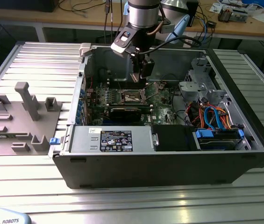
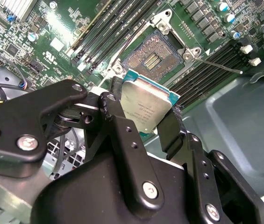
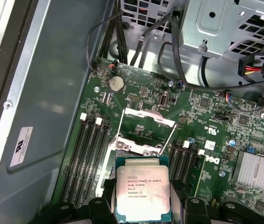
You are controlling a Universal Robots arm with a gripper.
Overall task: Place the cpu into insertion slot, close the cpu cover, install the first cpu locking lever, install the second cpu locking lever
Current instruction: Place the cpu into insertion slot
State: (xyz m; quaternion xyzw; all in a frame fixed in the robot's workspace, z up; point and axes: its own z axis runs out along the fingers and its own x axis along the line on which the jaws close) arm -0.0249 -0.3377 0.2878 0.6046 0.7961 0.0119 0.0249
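Note:
My gripper hangs inside the open computer case, shut on the cpu, a small square chip with a silvery top and green edge. Both wrist views show the chip clamped by its edges between the black fingers. It is held in the air, apart from the board. The insertion slot, a dark square socket with a metal rim, lies bare on the green motherboard just beyond the chip. The cpu cover, a thin silvery frame, stands raised open. A thin locking lever sticks out beside the socket.
Black memory slots flank the socket. A power-supply box lines the case's near side, with a drive cage and blue and orange cables at the exterior view's right. A grey fixture stands outside on the left.

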